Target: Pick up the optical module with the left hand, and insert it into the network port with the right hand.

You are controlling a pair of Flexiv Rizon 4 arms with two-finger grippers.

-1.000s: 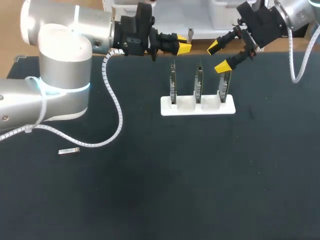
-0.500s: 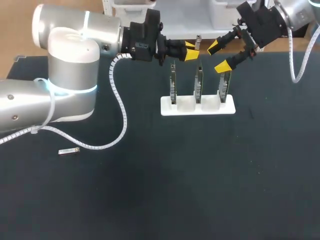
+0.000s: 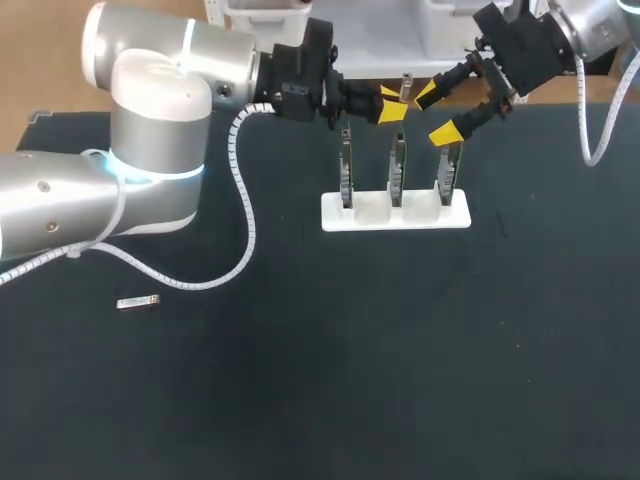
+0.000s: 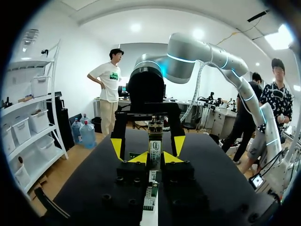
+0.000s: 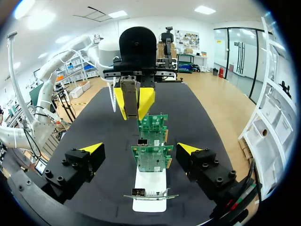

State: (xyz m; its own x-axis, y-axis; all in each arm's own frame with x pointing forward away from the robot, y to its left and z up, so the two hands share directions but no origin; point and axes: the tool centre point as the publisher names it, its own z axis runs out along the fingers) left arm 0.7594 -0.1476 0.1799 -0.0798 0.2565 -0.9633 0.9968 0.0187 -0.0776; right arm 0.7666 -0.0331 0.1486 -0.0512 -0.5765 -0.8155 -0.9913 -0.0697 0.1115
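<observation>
My left gripper (image 3: 392, 103) is shut on a small metal optical module (image 3: 405, 88), held above the far side of the white stand (image 3: 395, 212). The stand carries three upright green network cards (image 3: 397, 165). My right gripper (image 3: 435, 113) hangs open just right of the module, above the right-hand card. In the left wrist view the module (image 4: 155, 149) sits between my left gripper's yellow tips, with the right gripper's fingertips (image 4: 116, 147) spread just ahead. In the right wrist view my right gripper (image 5: 141, 149) stands wide over the cards (image 5: 153, 157), facing the held module (image 5: 128, 96).
A second optical module (image 3: 138, 302) lies on the black table at the near left, beside the left arm's white cable (image 3: 240, 215). White bins stand beyond the table's far edge.
My left arm has carried the module to the right, from above the gap between the left and middle cards to close beside the right gripper's open fingers. The right arm has not moved.
</observation>
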